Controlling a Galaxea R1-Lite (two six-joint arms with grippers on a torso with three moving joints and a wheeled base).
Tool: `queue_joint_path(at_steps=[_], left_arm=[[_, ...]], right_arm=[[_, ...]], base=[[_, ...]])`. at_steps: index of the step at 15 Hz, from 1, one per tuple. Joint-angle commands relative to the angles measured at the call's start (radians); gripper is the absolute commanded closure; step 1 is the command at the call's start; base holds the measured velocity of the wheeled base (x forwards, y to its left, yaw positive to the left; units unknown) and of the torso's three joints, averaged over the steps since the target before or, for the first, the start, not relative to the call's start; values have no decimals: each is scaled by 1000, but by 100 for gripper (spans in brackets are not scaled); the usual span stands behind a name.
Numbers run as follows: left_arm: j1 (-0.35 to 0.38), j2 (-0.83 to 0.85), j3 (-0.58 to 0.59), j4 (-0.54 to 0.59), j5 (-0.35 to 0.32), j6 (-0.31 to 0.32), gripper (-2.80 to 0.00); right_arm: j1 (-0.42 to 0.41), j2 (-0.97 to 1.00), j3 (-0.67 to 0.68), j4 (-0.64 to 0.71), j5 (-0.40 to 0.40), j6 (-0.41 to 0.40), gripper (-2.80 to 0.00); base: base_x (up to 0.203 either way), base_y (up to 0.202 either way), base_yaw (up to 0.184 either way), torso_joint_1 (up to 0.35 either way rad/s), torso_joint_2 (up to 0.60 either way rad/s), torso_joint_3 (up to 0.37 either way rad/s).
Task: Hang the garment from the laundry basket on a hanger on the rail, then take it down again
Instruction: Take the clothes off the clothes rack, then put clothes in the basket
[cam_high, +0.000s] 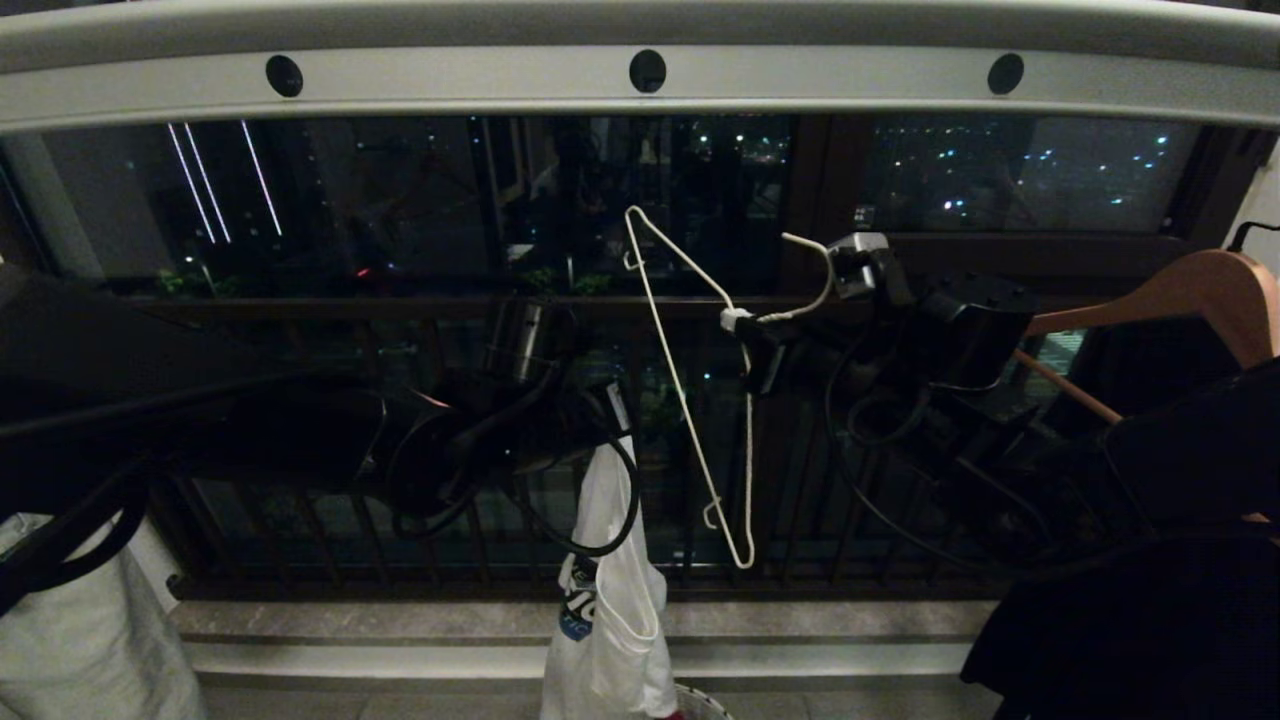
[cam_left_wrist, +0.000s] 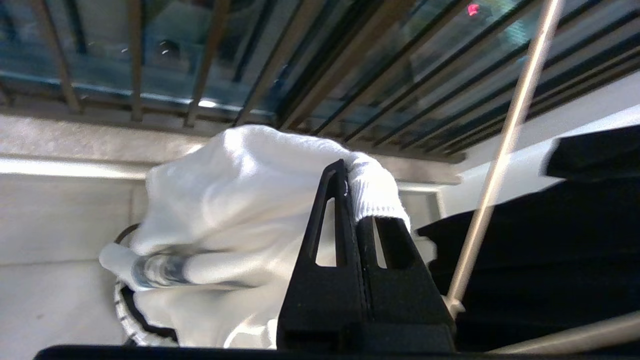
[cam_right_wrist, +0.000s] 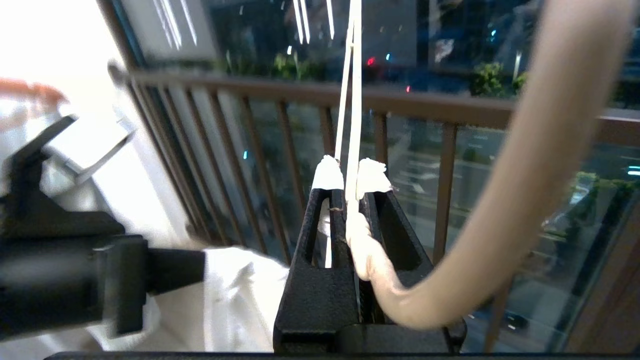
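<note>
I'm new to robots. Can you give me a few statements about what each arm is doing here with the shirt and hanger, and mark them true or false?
1. The left end effector is shut on the T-shirt. True.
2. The wire hanger hangs from the rail. False: the right end effector holds it by its neck, below the rail.
3. The T-shirt is on the hanger. False: they are apart.
4. The T-shirt dangles above the basket. True.
</note>
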Motion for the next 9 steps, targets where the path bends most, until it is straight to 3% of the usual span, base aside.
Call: queue_joint_path(at_steps=[1,3,9], left_arm=[[4,69,-15,-5,14,-2,0],[9,140,-34,-11,44,0,0],[8,281,-50,-55,50,3,0]], right_arm=[[-5,-3,2,41,5,-18,0],[-5,-11,2,44,5,-21,0],[-9,-43,-19,138,-7,-23,0]], base=[[0,0,0,0,0,0],[0,0,0,0,0,0],[0,0,0,0,0,0]])
